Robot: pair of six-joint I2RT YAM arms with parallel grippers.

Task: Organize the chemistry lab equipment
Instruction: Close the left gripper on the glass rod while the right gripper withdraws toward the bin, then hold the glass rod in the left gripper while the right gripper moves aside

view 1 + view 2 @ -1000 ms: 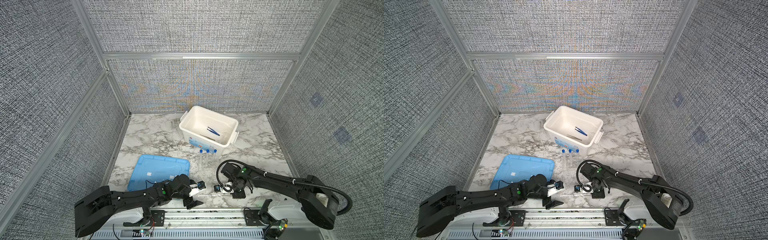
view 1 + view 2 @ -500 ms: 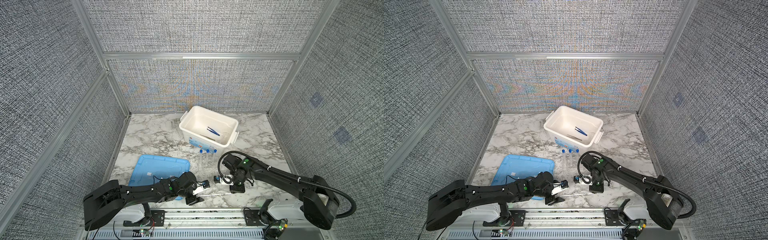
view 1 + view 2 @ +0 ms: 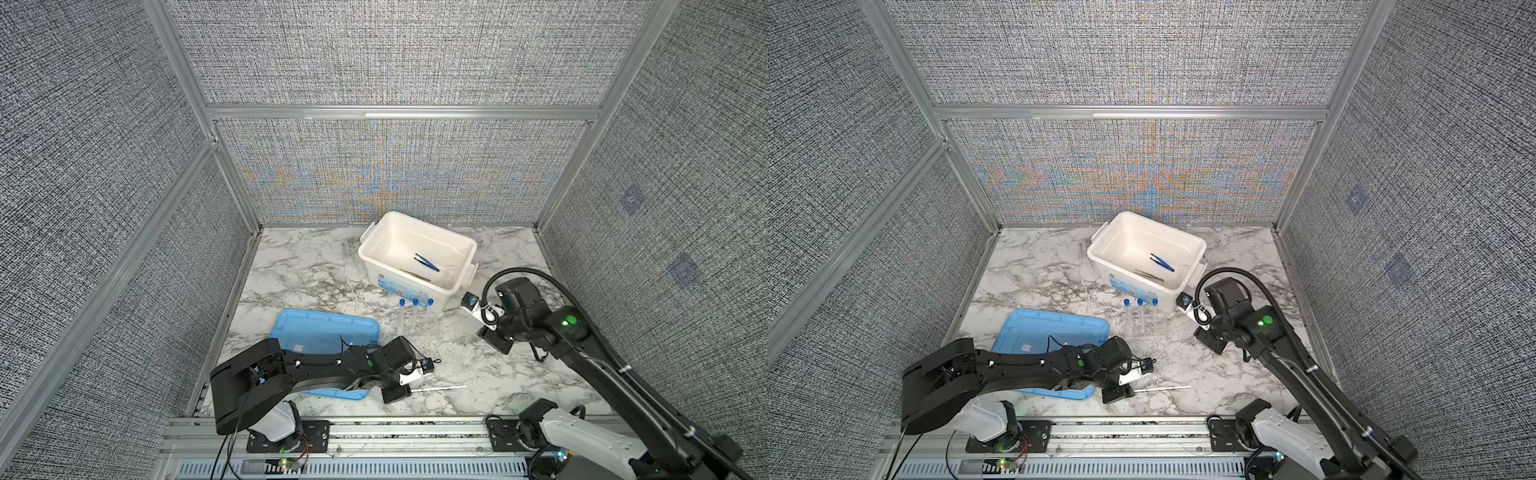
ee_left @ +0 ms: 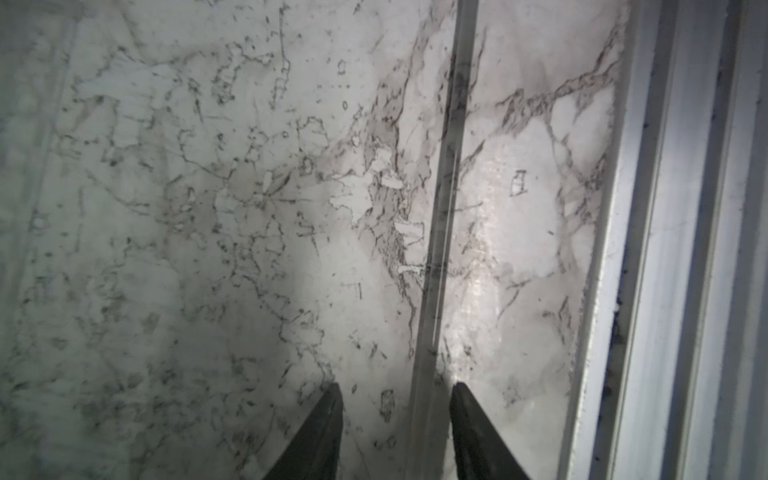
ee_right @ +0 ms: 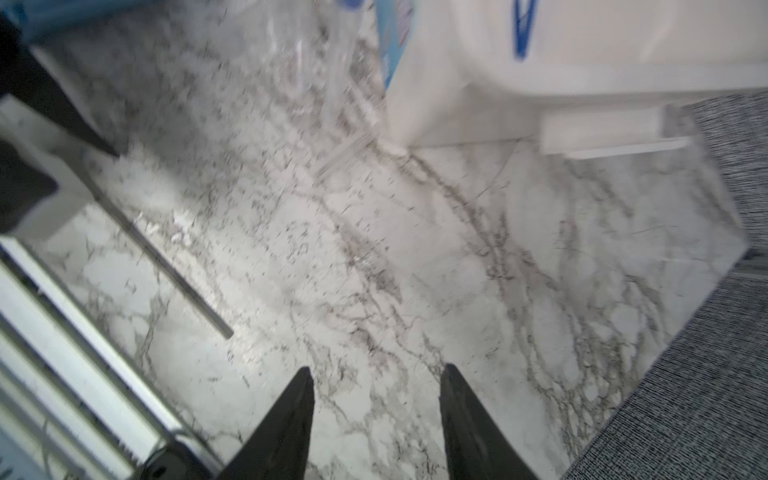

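Observation:
A thin white stick [image 3: 438, 388] [image 3: 1163, 389] lies flat on the marble near the front edge. My left gripper [image 3: 409, 384] [image 3: 1127, 384] is low over its left end. In the left wrist view the stick [image 4: 444, 208] runs between the parted jaws of the left gripper [image 4: 395, 386], close to one finger. My right gripper [image 3: 484, 324] [image 5: 378, 370] hangs open and empty by the tub's front right corner. Three blue-capped tubes [image 3: 415, 309] [image 3: 1140, 309] stand in a clear rack [image 3: 415, 330]. Blue tweezers [image 3: 426, 262] [image 3: 1162, 262] and silver tweezers [image 3: 1148, 274] lie in the tub.
The white tub [image 3: 374, 232] [image 5: 582, 41] stands at the back middle, with the rack just in front of it. A flat light-blue lid [image 3: 324, 332] [image 3: 1054, 332] lies at the front left, partly under my left arm. A metal rail [image 4: 665, 249] borders the table's front edge.
My right gripper opened, left the stick on the table and swung up and back right toward the tub. The left gripper came down over the stick's end, its jaws narrowing.

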